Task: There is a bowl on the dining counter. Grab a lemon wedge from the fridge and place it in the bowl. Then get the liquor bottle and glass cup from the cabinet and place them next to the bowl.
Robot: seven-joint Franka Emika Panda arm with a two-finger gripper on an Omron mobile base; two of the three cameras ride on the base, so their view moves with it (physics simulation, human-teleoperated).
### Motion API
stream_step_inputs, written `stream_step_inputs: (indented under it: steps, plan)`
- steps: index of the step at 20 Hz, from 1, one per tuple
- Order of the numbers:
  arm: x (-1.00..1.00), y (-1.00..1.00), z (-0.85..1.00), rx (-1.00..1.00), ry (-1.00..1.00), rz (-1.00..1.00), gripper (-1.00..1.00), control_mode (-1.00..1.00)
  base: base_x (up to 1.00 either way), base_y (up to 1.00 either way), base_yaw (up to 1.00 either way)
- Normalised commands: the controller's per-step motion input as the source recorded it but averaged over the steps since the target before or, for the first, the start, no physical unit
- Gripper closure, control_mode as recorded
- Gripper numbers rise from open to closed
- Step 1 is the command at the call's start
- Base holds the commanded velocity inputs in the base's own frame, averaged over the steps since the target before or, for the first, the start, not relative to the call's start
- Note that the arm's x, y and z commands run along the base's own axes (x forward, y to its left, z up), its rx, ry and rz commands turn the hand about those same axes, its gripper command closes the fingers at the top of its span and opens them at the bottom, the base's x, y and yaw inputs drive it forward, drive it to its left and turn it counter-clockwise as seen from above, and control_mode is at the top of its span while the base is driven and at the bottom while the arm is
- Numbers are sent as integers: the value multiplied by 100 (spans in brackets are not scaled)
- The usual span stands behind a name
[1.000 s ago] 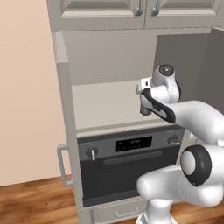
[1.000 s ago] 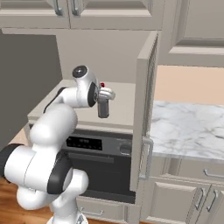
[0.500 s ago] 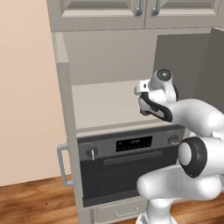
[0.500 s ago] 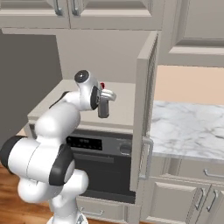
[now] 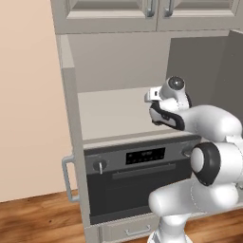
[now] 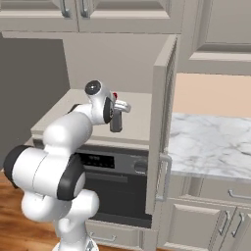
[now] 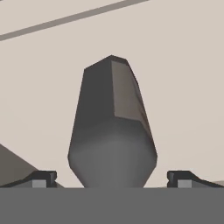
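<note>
I'm seeing the jaws standing wide, straddling the bottle [image 7: 112, 131]; my arm is hiding most of it on the cabinet shelf [image 5: 114, 114].

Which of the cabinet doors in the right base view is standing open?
The tall door beside the marble counter: it swings edge-on toward the camera, exposing the shelf with the liquor bottle. The upper doors sit flush, closed.

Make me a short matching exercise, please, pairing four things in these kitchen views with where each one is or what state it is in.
Things:
1. liquor bottle
2. gripper
3. cabinet
4. oven

Places or states:
A. built in below the beige shelf
B. door swung open
C. standing on the beige shelf, between the fingertips
D. jaws wide open, one to either side of the bottle

Pairs: 1-C, 2-D, 3-B, 4-A
</note>
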Motion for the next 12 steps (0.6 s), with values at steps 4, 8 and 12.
stream_step_inputs:
  steps: [4,8,12]
  plan:
    - [17,0,-6,0,0,0,-100,-100,0,0,0]
    - [15,0,-7,0,0,0,-100,-100,0,0,0]
    - [7,-1,-8,0,0,0,-100,-100,0,0,0]
